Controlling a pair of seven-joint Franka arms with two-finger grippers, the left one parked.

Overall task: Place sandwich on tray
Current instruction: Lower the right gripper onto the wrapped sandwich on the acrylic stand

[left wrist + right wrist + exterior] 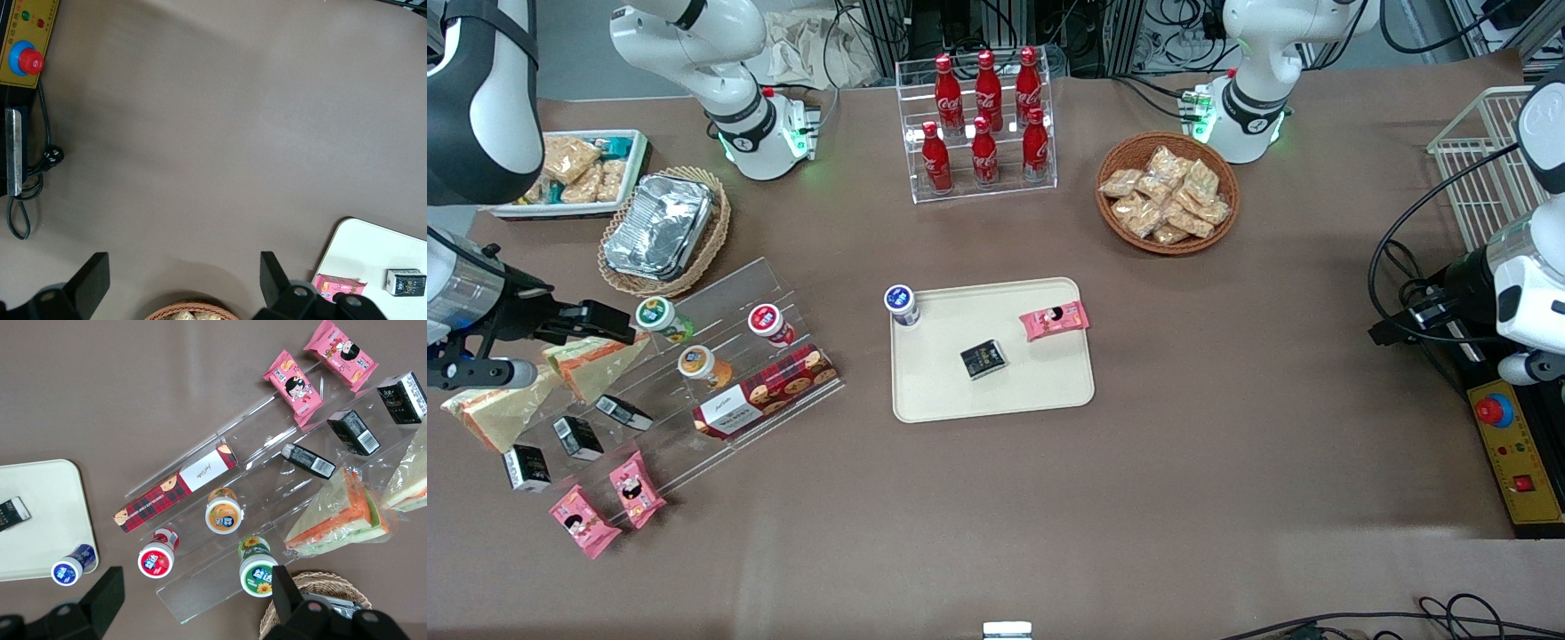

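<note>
The gripper (609, 322) hovers with jaws apart above the sandwich (596, 361) on the clear stepped rack (720, 356). The tray (996, 391) sits mid-table, well apart

Front view looks steeply down over the table; both wrist views face straight down, sharing the tray (996, 391).

place: robot lab | cues: emergency-stop box (1513, 444), cable tangle (1138, 36), mock shop display of cola bottles (985, 116)
</note>
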